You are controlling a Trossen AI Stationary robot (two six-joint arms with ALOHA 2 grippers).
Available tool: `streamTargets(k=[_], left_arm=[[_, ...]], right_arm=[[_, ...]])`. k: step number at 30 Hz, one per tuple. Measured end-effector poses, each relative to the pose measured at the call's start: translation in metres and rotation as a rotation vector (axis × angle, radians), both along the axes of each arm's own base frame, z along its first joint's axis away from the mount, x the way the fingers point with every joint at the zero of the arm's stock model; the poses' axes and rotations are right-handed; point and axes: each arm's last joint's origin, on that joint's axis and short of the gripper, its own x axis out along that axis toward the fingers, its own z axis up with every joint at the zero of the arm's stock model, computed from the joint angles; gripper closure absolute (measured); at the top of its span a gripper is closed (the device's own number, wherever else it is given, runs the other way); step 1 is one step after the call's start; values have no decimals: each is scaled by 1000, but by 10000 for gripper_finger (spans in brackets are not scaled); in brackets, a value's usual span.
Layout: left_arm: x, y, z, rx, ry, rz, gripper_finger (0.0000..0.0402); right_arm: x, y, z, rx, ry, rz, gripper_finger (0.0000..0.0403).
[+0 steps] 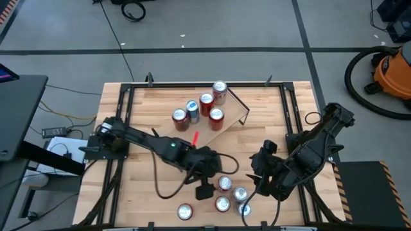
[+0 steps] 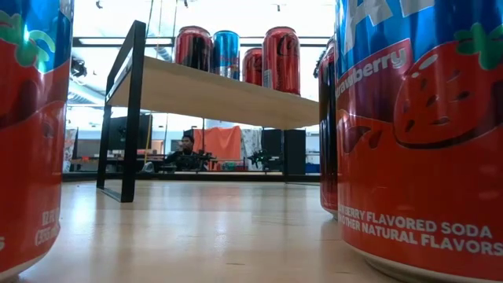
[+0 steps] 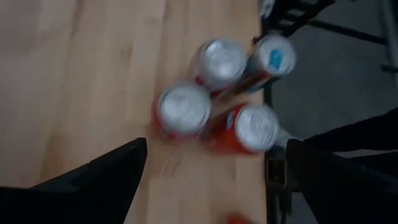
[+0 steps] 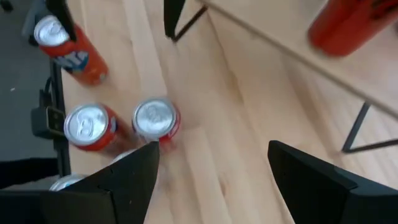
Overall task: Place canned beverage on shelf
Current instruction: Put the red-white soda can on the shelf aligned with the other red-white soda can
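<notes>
Cans (image 3: 205,102) are standing in a tight bunch by the surface (image 1: 144,199) edge, under the open, empty left hand (image 1: 204,183). Going straight down on one can should be avoiding bumping the others. Open right hand (image 1: 257,168) is waiting close by. Shelf (image 1: 234,115) is already holding five cans, leaving little room.

Wooden table (image 1: 141,106) with a shelf (image 1: 231,122) standing on it

The light-wood shelf on black wire legs carries five cans (image 1: 207,102) on its board. A cluster of four cans (image 1: 224,184) stands on the tabletop near the front edge, and one more can (image 1: 185,212) stands apart, also near the front.
</notes>
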Motion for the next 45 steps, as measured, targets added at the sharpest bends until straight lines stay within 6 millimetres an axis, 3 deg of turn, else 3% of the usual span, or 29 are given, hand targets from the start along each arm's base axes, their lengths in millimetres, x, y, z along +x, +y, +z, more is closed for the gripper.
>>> streamTargets(k=[7,12,19,32,45], left_arm=[[36,3,-25,68,-120,-113,5],[47,5,-43,167,-128,-210,5],[56,6,-61,187,-109,-315,5],[67,11,-87,268,-80,-410,5],[69,12,-93,265,-61,-419,5]], right_arm=[[-5,2,-6,58,75,-23,92],[-18,1,-10,68,180,-64,92],[-34,4,-11,44,216,-127,92],[-35,6,-10,27,154,-151,92],[-35,6,-10,25,141,-160,92]])
